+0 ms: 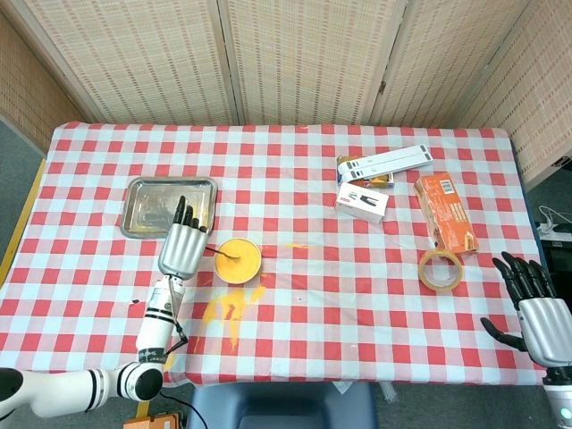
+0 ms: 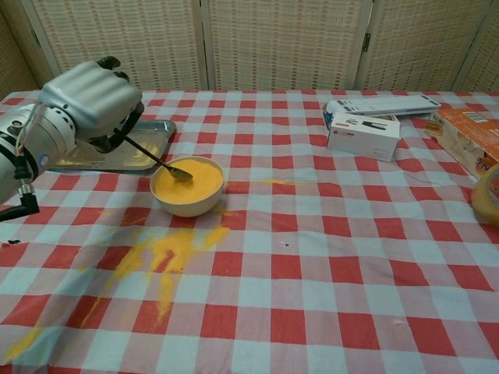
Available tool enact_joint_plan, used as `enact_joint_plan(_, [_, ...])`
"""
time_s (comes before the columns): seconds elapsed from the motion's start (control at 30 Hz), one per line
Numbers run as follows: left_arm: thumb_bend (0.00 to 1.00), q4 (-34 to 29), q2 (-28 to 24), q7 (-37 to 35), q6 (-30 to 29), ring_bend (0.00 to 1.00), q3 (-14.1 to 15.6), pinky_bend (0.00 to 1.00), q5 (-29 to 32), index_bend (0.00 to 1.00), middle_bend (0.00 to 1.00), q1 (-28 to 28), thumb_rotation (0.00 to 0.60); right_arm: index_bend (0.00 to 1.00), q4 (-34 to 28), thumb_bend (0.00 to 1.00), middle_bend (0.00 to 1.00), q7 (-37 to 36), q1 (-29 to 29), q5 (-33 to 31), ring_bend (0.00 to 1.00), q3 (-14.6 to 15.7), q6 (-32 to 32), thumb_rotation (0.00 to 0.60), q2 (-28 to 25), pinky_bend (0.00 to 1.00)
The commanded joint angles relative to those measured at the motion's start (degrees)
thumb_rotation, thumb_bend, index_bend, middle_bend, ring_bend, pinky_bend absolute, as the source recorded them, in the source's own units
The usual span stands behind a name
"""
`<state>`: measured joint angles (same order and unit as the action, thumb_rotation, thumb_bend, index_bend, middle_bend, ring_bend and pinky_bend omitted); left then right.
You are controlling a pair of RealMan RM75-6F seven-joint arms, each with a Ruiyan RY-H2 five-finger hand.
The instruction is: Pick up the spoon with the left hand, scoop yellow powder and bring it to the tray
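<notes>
1. One left hand (image 2: 87,101) is up over the near-left part of the table, its fingers curled around the handle of the single spoon (image 2: 160,162).
2. The spoon slants down from that hand, and its bowl sits over the yellow powder (image 2: 191,181), at or just above its surface; I cannot tell whether they touch.
3. There is one cream bowl (image 2: 187,200) holding the powder, standing on the checked tablecloth (image 2: 327,257) just beside the near right corner of the one metal tray (image 1: 143,214).
4. The tray lies flat behind the left hand, with a dusting of yellow at its right end.
5. A large splash of spilled powder (image 2: 164,261) lies in front of the bowl, and a thin streak (image 1: 297,246) to its right.
6. One right hand (image 1: 534,299) shows at the near right corner in the head view only, fingers spread apart and holding nothing.
7. On the right side I count two white boxes (image 2: 362,131), one orange packet (image 1: 444,212) and one roll of tape (image 1: 441,270), all well apart from the bowl.
</notes>
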<state>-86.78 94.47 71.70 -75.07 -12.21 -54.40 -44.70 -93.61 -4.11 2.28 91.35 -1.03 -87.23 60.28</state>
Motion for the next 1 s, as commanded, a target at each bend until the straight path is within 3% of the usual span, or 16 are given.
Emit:
enact_joint_plan(0.03, [0.79, -1.76, -1.03, -0.42, -0.66, 0.15, -0.16, 0.00, 0.08, 0.90, 0.42, 0.01, 0.600, 0.00, -0.07, 0.14, 0.00, 0.05, 0.00, 0.13, 0.00, 0.06, -0.03, 0.600, -0.02, 0.00])
enact_joint_plan(0.3, [0.79, -9.12, -4.88, -1.21, 0.10, 0.15, -1.42, 0.00, 4.03, 0.90, 0.42, -0.01, 0.600, 0.00, -0.06, 0.14, 0.00, -0.02, -0.04, 0.18, 0.00, 0.12, -0.09, 0.600, -0.07, 0.00])
enact_joint_plan(0.6, [0.79, -13.94, -9.36, 2.13, 4.03, 0.15, -3.34, 0.00, 19.42, 0.90, 0.42, -2.90, 0.600, 0.00, -0.16, 0.14, 0.00, 0.20, -0.09, 0.42, 0.00, 0.21, -0.27, 0.600, 0.00, 0.00])
enact_joint_plan(1.0, [0.79, -15.70, -12.37, -3.89, 5.84, 0.15, -1.87, 0.00, 20.24, 0.90, 0.42, -4.83, 0.600, 0.00, -0.15, 0.14, 0.00, 0.28, -0.08, 0.16, 0.00, 0.11, -0.22, 0.600, 0.02, 0.00])
